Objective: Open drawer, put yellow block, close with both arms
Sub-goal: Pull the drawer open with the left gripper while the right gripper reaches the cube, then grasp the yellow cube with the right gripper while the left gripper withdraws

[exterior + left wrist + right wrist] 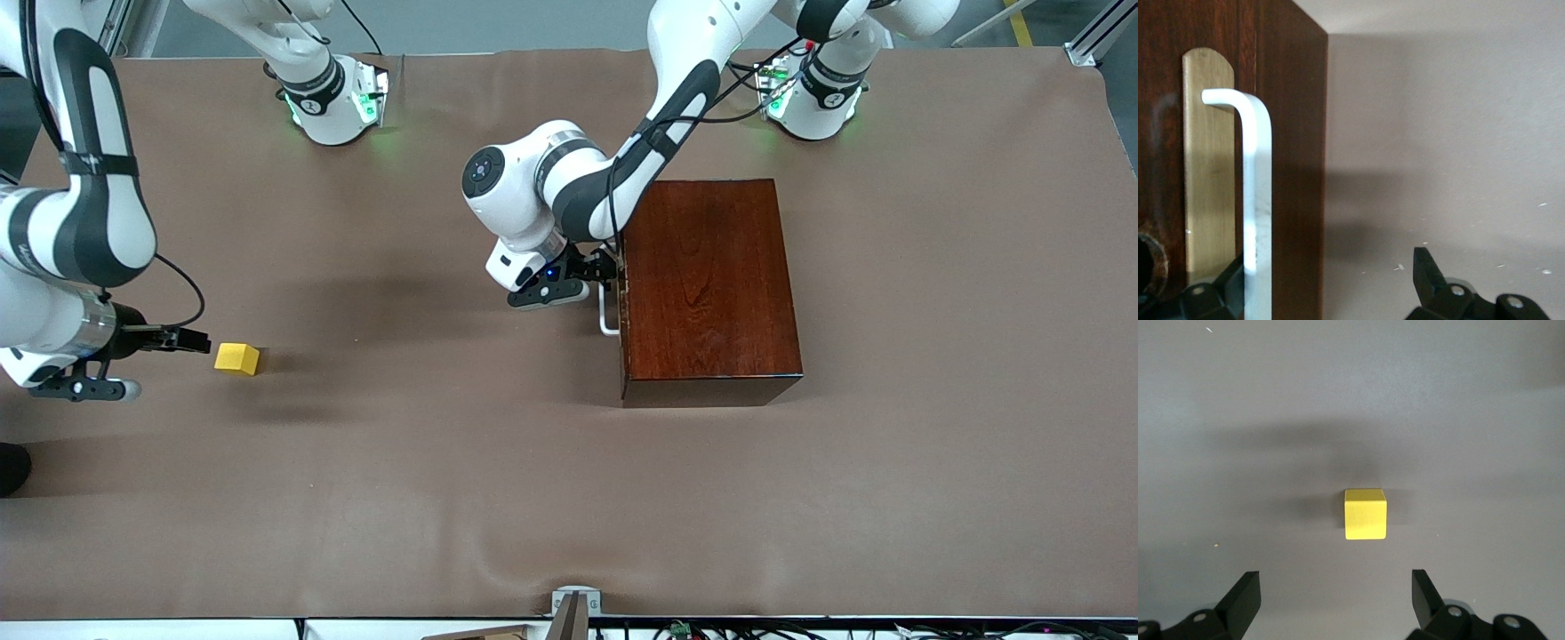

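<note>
Brown cloth covers the whole surface you are working on, slightly rippled near the front camera's edge. Your wooden box sits at about three o'clock from the middle of the front view, toward the left arm's end of the surface, dark, glossy and reddish-brown. Its drawer looks shut: the pale wood strip lies flush in the box's face, with the white handle standing out from it.

Your left tool is right at that drawer face, by the handle. In the left wrist view its fingers stand apart, one on each side of the white bar, and you cannot tell whether either touches it.

Your yellow block lies on the bare cloth at about nine o'clock in the front view, well apart from the box, toward the right arm's end. Your right tool is just beside it, high over the cloth, fingers spread wide and holding nothing; the right wrist view shows the block ahead of the two fingertips, not between them.
</note>
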